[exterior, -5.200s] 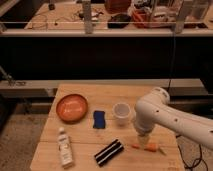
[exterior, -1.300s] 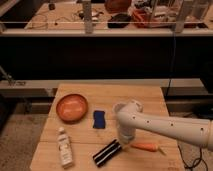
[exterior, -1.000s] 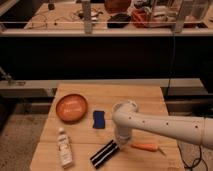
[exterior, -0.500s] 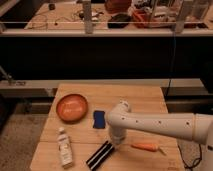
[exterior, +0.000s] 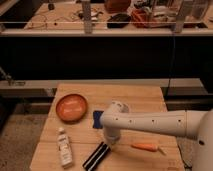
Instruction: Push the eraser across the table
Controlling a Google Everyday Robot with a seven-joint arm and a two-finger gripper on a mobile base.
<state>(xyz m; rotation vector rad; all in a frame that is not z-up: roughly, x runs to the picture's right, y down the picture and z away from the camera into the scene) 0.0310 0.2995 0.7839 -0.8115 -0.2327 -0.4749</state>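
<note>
**A:** Where had the gripper ended up, and what did it have?

**B:** The gripper [exterior: 110, 144], on the end of the white robot arm [exterior: 150, 122], pointed down at the pale wooden table [exterior: 145, 97]. It was to the right of the round orange-red bowl [exterior: 71, 107] and nearer the camera. It stood right at the far end of the black oblong eraser [exterior: 96, 156] with the pale stripe. Whether it was parted or closed I couldn't tell, because the wrist covered it. Whether it touched the eraser or only stood just beside it, I couldn't tell either.

**A:** And the eraser itself?

**B:** It lay flat and slanted on the wood, in front of the bowl and a little to its right, near the small white bottle [exterior: 64, 146]. That bottle sat straight in front of the bowl.

**A:** Anything else nearby?

**B:** A dark blue flat block [exterior: 97, 117] sat just right of the bowl, half behind the arm. An orange carrot [exterior: 146, 147] lay well to the bowl's right, beyond the gripper.

**A:** What had changed?

**B:** Five seconds earlier the arm had been far to the bowl's right, and the eraser had lain closer to the carrot. A white cup had shown to the right of the bowl, but the arm had since covered it. The arm had swung toward the bowl, and the eraser had slid toward the bottle. Bowl, bottle and carrot had kept their places
</note>
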